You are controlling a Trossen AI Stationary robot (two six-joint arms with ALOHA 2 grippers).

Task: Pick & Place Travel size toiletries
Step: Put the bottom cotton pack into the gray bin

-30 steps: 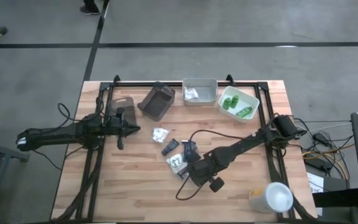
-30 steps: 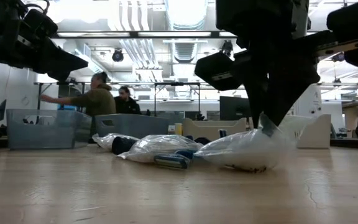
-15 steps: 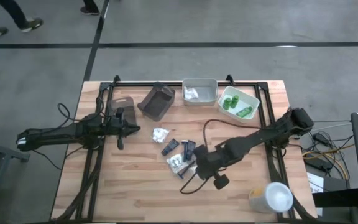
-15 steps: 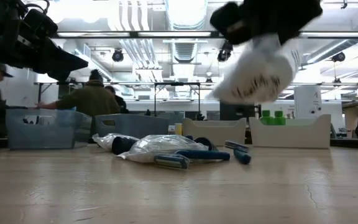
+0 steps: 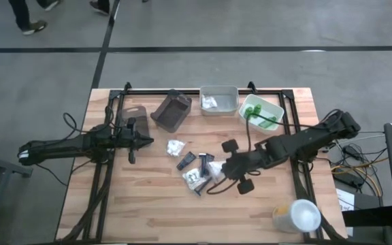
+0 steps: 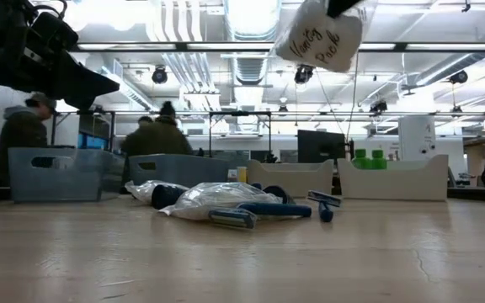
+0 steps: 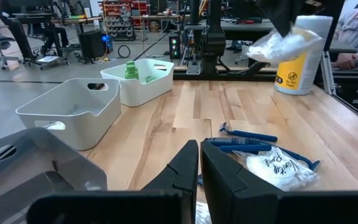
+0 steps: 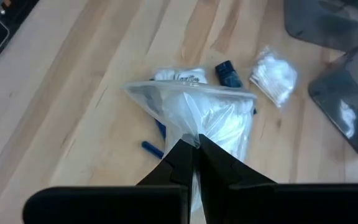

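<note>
Packet (image 8: pixel 199 127) pinched in right gripper (image 8: pixel 193 144), hanging above toiletries pile (image 5: pixel 197 171); left gripper (image 7: pixel 199 163) closed, empty.

Along the far edge of the worktop (image 5: pixel 135 211) three trays stand in a row — a tilted one (image 5: pixel 171 111) leftmost, a second tray (image 5: pixel 219 100) beside it holding packets, a third (image 5: pixel 260 112) to the right holding bottles (image 5: pixel 261 116). Nearer, mid-worktop, lie loose toiletries (image 5: pixel 194 170). The right gripper (image 5: pixel 218 169) hangs above them with a packet (image 6: pixel 322 38) clear of the surface. The left gripper (image 5: pixel 132 141) is well apart, left. A canister (image 5: pixel 297 216) stands at the near right corner.
</note>
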